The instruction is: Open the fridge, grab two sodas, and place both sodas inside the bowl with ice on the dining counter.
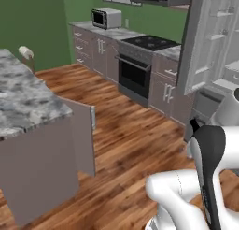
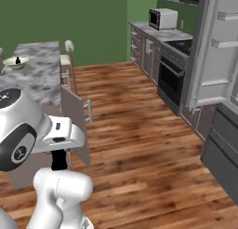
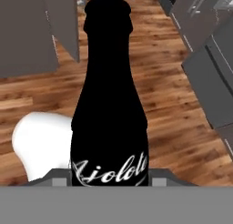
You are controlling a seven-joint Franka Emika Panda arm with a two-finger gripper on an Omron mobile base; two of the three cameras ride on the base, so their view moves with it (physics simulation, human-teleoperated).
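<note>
Fridge [image 2: 214, 56] open, door swung out at the right of both base views, shelves bare as far as visible. One soda [image 3: 109, 104] held in the gripper [image 3: 109, 175]: jaws closed on its lower body, bottle upright along the hand, black glass with white script near the base, narrow neck pointing away over the wooden floor [image 2: 139, 144]. Bowl [image 2: 15, 62] standing far left on the counter [image 2: 37, 79], near its far end; a small dark shape inside it, likely the other soda, too small to be sure. Ice not distinguishable at this size. Judged progress: opening done, first soda apparently delivered, second one grabbed and in transit; left to do, carrying it across to the counter, lowering it into the bowl beside the first, and releasing. Bowl well apart from the hand now, so a reach or drive toward the left probably needed. Count: two sodas if the dark shape is one, one bowl, one counter, one fridge, one stove [image 1: 140, 65], one microwave [image 1: 106, 17], and stools at the counter's far side.
</note>
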